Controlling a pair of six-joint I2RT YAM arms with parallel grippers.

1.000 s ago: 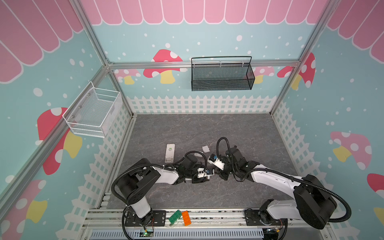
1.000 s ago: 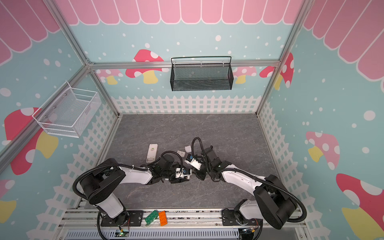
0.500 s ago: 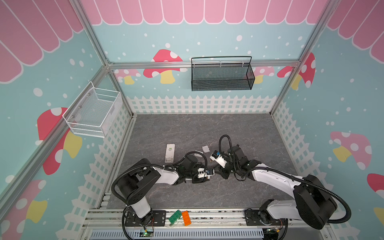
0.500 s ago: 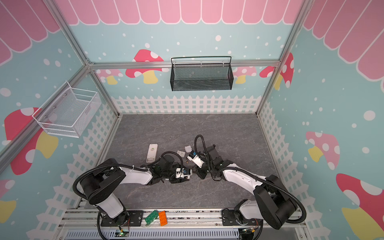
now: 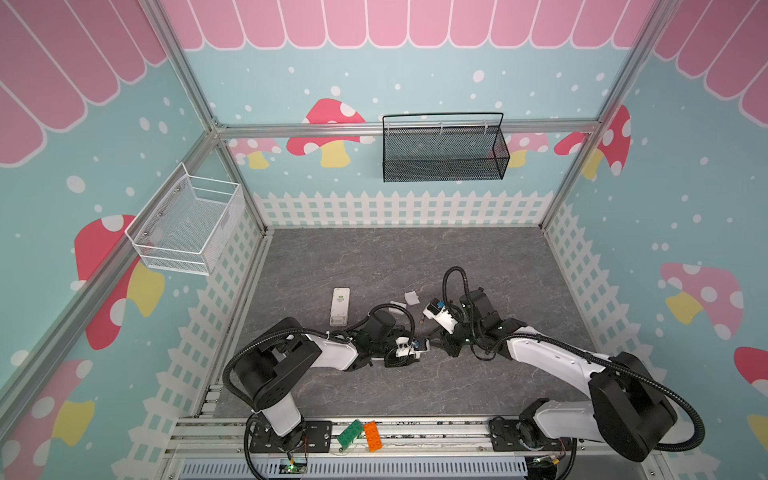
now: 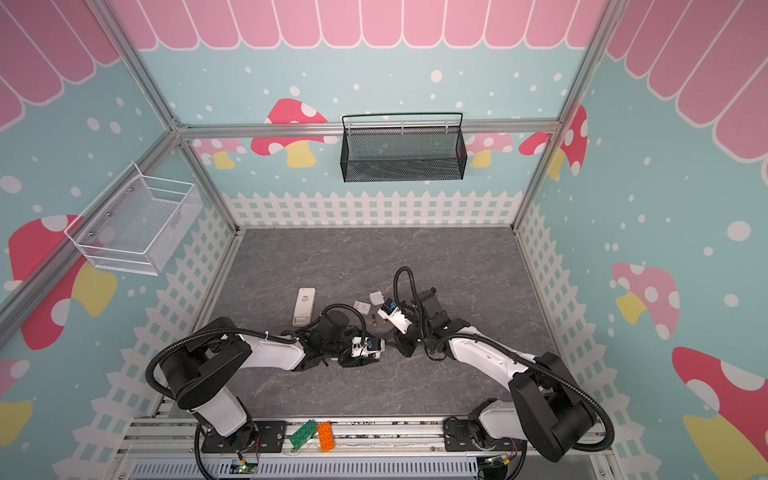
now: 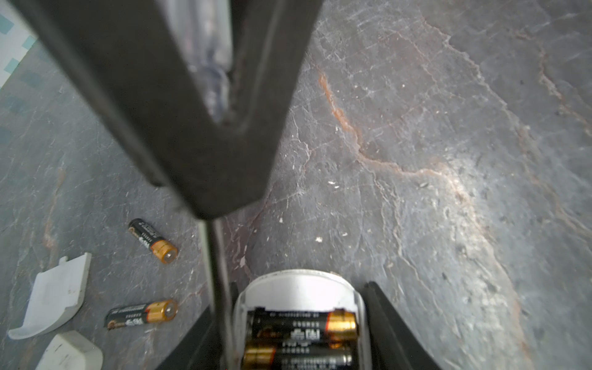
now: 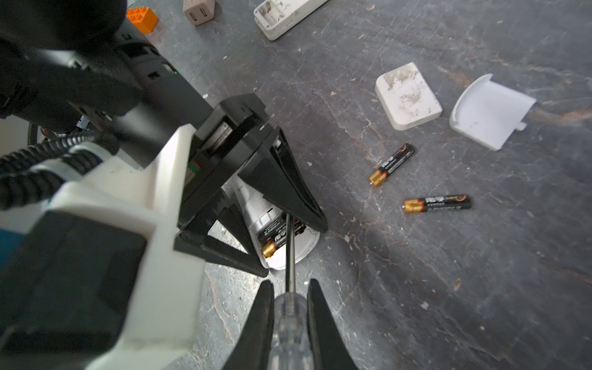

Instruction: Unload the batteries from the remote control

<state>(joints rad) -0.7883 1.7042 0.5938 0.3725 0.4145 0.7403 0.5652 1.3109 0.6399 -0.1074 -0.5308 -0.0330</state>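
My left gripper (image 7: 298, 307) is shut on the white remote control (image 7: 298, 288), whose battery bay lies uncovered. Two batteries (image 7: 301, 330) sit inside it, black with gold ends. Two more batteries lie loose on the floor (image 8: 391, 164) (image 8: 437, 203), also seen in the left wrist view as battery (image 7: 153, 241) and battery (image 7: 142, 315). My right gripper (image 8: 290, 286) is shut on the clear-handled screwdriver (image 8: 290, 317). Its thin shaft (image 8: 291, 253) reaches to the bay's edge beside the batteries. In both top views the grippers meet near the front middle, left gripper (image 5: 415, 349), right gripper (image 5: 444, 343).
A second white remote (image 5: 340, 306) lies to the left. Two white covers (image 8: 408, 96) (image 8: 490, 110) lie near the loose batteries. A green brick (image 5: 350, 434) and an orange brick (image 5: 372, 435) rest on the front rail. A black basket (image 5: 444, 153) and a white basket (image 5: 187, 226) hang on the walls.
My right wrist has shifted slightly toward the back with the screwdriver. The left arm has kept still with the remote control. Both grips are unchanged.
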